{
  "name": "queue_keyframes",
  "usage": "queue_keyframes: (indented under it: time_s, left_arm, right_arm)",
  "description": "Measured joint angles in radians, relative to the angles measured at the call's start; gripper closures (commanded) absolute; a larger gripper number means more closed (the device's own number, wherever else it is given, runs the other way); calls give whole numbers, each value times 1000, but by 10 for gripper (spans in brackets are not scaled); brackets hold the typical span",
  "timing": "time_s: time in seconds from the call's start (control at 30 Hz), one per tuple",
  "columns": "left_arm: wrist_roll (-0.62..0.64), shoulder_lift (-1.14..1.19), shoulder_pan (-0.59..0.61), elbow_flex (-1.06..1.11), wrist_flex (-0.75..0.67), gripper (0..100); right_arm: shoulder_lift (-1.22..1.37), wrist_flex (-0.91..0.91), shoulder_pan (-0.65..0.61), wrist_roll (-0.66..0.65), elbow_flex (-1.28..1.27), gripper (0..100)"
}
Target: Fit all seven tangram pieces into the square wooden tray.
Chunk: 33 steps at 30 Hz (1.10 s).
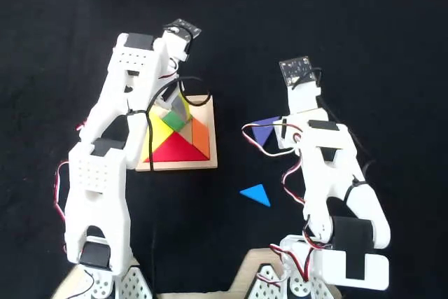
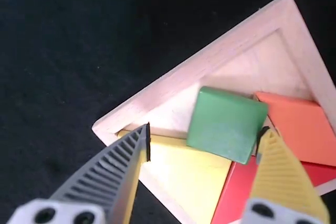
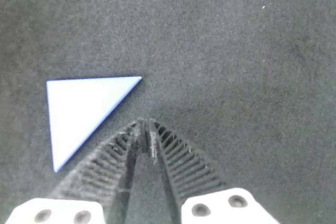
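The square wooden tray (image 1: 210, 131) (image 2: 173, 74) holds a yellow piece (image 1: 158, 133) (image 2: 184, 169), a green square (image 1: 174, 122) (image 2: 226, 124), an orange piece (image 1: 199, 133) (image 2: 299, 121) and a red triangle (image 1: 180, 149) (image 2: 236, 192). My left gripper (image 2: 205, 132) (image 1: 178, 108) hangs open just above the tilted green square, one finger on each side. My right gripper (image 3: 144, 125) is shut and empty on the cloth, its tips right beside a purple-blue triangle (image 3: 79, 111) (image 1: 262, 129). A blue triangle (image 1: 255, 194) lies loose nearer the front.
The table is covered in black cloth (image 1: 364, 47). Both arm bases (image 1: 308, 271) stand at the front edge. The tray's far corner (image 2: 262, 51) is bare wood.
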<state>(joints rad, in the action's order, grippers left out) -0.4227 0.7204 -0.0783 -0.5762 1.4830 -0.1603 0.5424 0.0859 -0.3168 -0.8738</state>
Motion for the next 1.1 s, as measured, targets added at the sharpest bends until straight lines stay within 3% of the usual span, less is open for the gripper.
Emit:
queue_keyframes:
  time_s: [1.1]
  left_arm:
    - [2, 5, 20, -3, -37, 672]
  right_arm:
    - [0, 0, 0, 0, 0, 987]
